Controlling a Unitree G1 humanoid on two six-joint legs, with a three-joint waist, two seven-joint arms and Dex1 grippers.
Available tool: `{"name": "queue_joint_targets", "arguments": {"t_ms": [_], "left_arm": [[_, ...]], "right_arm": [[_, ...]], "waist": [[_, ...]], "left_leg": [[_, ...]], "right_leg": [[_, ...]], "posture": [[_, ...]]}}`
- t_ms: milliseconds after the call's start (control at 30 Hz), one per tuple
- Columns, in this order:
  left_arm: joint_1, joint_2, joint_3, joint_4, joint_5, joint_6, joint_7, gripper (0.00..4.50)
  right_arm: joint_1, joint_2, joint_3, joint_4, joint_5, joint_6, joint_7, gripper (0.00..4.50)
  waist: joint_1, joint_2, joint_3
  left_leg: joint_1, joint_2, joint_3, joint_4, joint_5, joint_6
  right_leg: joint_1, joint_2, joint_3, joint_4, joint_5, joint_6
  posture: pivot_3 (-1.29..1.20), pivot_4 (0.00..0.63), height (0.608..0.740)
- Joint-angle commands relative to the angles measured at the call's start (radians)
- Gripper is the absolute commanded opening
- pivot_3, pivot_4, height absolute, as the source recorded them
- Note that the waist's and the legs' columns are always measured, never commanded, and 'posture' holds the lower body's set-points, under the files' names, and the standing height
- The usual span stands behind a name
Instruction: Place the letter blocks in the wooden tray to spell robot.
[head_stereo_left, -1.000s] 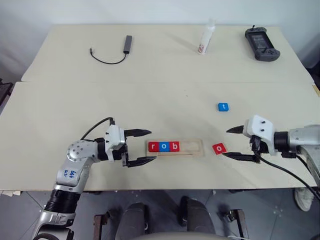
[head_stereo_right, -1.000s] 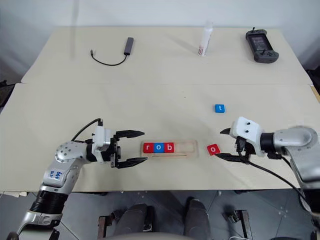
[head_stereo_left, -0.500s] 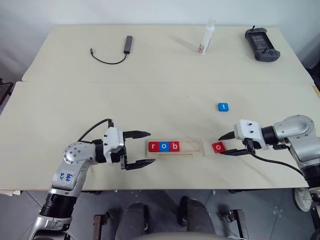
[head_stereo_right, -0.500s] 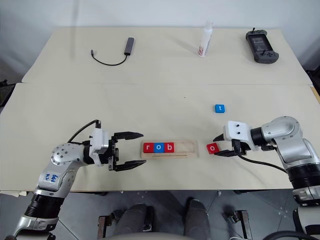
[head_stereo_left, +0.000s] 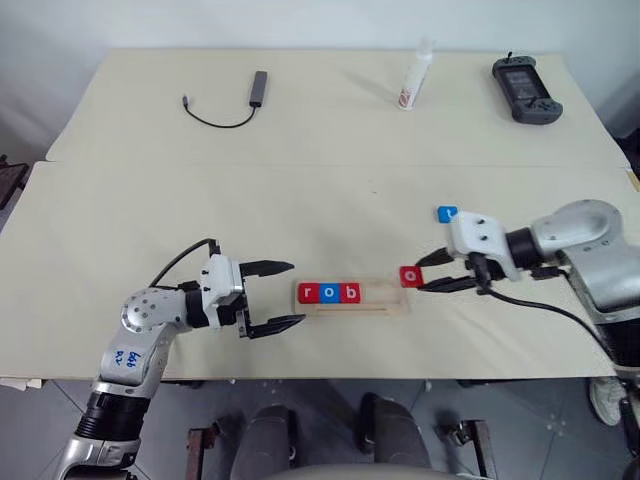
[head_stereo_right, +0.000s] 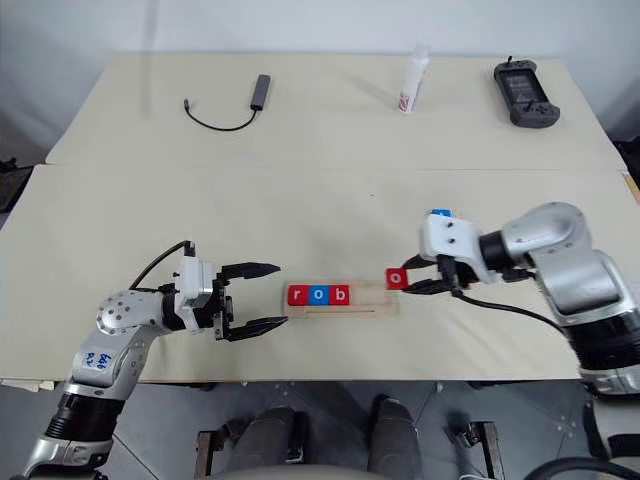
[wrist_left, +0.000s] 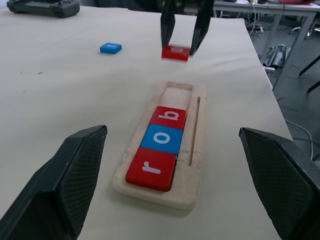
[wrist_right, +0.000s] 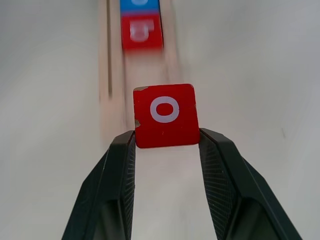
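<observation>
The wooden tray (head_stereo_left: 392, 301) lies near the table's front edge with three letter blocks in its left part: red r (head_stereo_left: 307, 293), blue o (head_stereo_left: 328, 293), red b (head_stereo_left: 349, 293). My right gripper (head_stereo_left: 424, 272) is shut on a red o block (head_stereo_left: 409, 277), held in the air just over the tray's empty right end; the right wrist view shows that block (wrist_right: 165, 115) pinched between both fingers. A blue t block (head_stereo_left: 446, 213) lies on the table behind the right hand. Left of the tray my left gripper (head_stereo_left: 285, 295) stands open and empty.
At the table's far side lie a black cable with an adapter (head_stereo_left: 256, 87), a white bottle (head_stereo_left: 414, 77) and a black handheld controller (head_stereo_left: 524, 87). A seam (head_stereo_left: 300, 163) runs across the tabletop between the two table halves.
My right gripper closed on the red o block, lifted it off the table and carried it left to the tray's right end. The left gripper stayed where it was.
</observation>
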Motion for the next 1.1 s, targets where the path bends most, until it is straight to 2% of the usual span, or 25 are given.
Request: {"name": "queue_joint_targets", "arguments": {"t_ms": [33,433,633,733,833,867,967,1100], "left_arm": [[0.019,0.003,0.010,-0.043,-0.007,-0.006,0.014,4.50],[0.042,0.012,0.023,-0.063,-0.007,-0.007,0.043,4.50],[0.039,0.014,0.025,-0.060,-0.007,-0.011,0.046,4.50],[0.038,0.014,0.025,-0.059,-0.005,-0.014,0.046,4.50],[0.038,0.016,0.027,-0.057,-0.005,-0.016,0.045,4.50],[0.039,0.017,0.029,-0.056,-0.005,-0.017,0.044,4.50],[0.043,0.018,0.031,-0.056,-0.006,-0.019,0.045,4.50],[0.046,0.014,0.029,-0.059,-0.004,-0.019,0.049,4.50]], "right_arm": [[-0.017,0.020,0.025,-0.023,-0.025,0.024,-0.033,1.45],[-0.022,0.069,0.086,-0.029,-0.049,0.019,-0.048,1.45],[-0.025,0.082,0.091,-0.020,-0.047,0.019,-0.056,3.47],[-0.021,0.077,0.053,-0.030,-0.029,0.009,-0.069,4.46],[-0.006,0.053,0.014,-0.045,-0.004,0.009,-0.064,4.46],[0.008,0.035,-0.005,-0.056,0.009,0.011,-0.055,4.27],[0.043,0.005,-0.039,-0.086,0.042,0.043,-0.047,3.47],[0.072,0.002,-0.031,-0.075,0.027,0.047,-0.071,1.98]], "waist": [[0.003,0.000,0.000],[0.000,0.000,0.000],[0.001,0.000,0.000],[0.000,0.000,0.000],[0.001,0.000,0.000],[0.003,0.000,0.000],[0.005,0.000,0.000],[0.001,0.000,0.000]], "left_leg": [[0.000,0.000,0.000,0.000,0.000,0.000],[-0.001,-0.001,0.000,0.000,0.000,0.000],[-0.001,-0.001,0.000,0.000,0.000,0.000],[-0.001,-0.001,0.000,0.000,0.000,0.000],[-0.001,-0.001,0.000,0.000,0.000,0.000],[-0.001,-0.001,0.000,0.000,0.000,0.000],[-0.001,-0.001,-0.001,0.000,0.000,0.000],[0.000,-0.001,0.000,0.000,0.000,0.000]], "right_leg": [[0.000,0.000,0.000,0.000,0.000,0.000],[0.000,-0.001,-0.001,0.000,0.000,0.000],[0.000,-0.001,-0.001,0.000,0.000,0.000],[0.000,-0.001,-0.001,0.000,0.000,0.000],[0.000,-0.001,-0.001,0.000,0.000,0.000],[0.000,-0.001,-0.001,0.000,0.000,0.000],[0.000,-0.001,-0.001,0.000,0.000,0.000],[0.000,0.000,-0.001,0.000,0.000,0.000]], "posture": [[0.00,0.150,0.740],[0.00,0.150,0.740],[0.00,0.150,0.740],[0.00,0.150,0.740],[0.00,0.150,0.740],[0.00,0.150,0.740],[0.00,0.150,0.740],[0.00,0.150,0.740]]}}
